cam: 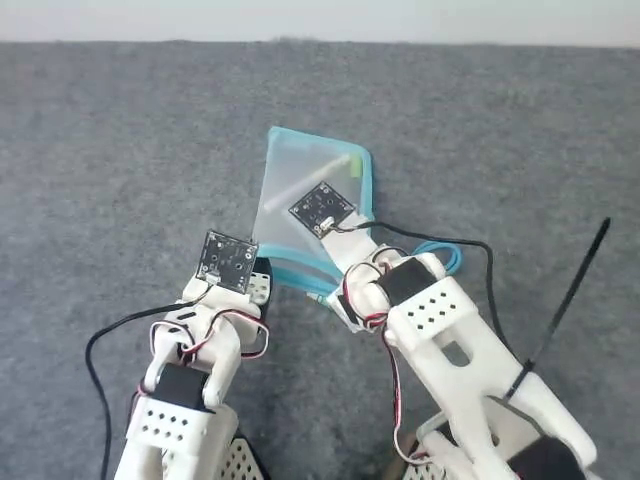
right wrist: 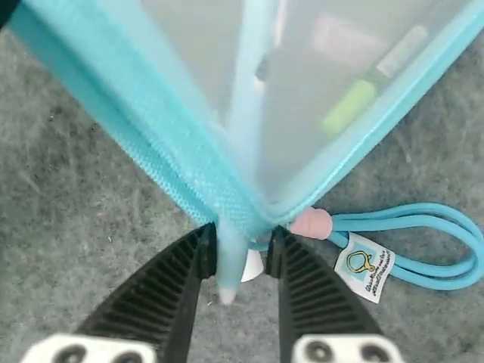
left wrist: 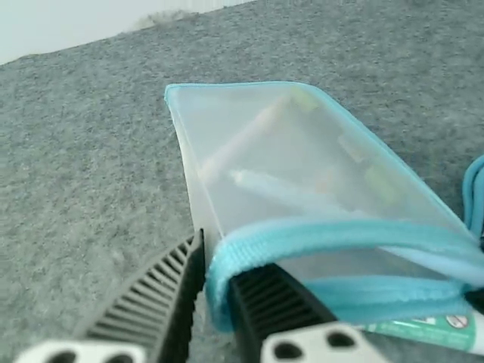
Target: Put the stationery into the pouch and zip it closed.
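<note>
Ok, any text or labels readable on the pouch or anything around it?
White tag on the pouch's blue loop: a round drawing and tiny print, too small to read.
Green-and-white label next to the pouch: blurred, unreadable.

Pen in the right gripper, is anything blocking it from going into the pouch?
Nothing visible blocks it. The pen already seems to run in through the mouth of the pouch, with just its end sticking out in the right gripper. The left gripper pinches the pouch's zip corner.

High camera overhead; both wrist cameras close on pouch [cam: 295, 180]
</note>
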{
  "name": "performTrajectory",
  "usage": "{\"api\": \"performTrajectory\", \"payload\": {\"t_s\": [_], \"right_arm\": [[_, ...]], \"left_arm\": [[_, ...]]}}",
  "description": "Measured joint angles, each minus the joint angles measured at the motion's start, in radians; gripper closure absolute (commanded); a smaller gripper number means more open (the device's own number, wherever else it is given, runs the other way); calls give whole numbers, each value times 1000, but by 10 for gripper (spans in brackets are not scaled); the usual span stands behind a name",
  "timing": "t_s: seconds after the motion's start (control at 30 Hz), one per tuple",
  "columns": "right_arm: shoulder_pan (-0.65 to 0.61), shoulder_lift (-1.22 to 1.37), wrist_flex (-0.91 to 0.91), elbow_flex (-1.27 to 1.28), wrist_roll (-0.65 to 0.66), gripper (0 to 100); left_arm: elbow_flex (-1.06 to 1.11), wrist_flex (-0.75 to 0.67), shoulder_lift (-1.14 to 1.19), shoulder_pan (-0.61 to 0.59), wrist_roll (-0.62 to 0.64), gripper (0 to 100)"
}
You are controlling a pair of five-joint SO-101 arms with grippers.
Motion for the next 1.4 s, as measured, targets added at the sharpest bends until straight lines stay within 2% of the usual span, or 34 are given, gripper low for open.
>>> {"api": "performTrajectory", "payload": {"t_s": [0.1,0.17,0.4,0.53,0.73,1.0,1.27,1.4], "right_arm": [[5,0,5,-3,0,998],[23,0,18,-20,0,988],[209,-2,120,-120,-6,993],[261,-2,166,-173,-6,993],[276,18,219,-226,-6,993],[287,281,325,-442,-57,993],[269,377,545,-683,-60,993],[242,443,582,-747,-60,993]], "left_arm": [[0,0,0,0,0,988],[0,-5,0,0,0,988],[0,-5,0,8,2,988],[0,-5,0,14,2,988],[0,-8,0,43,6,988],[0,-34,0,92,41,988],[0,-34,0,94,51,988],[0,-52,0,94,51,988]]}}
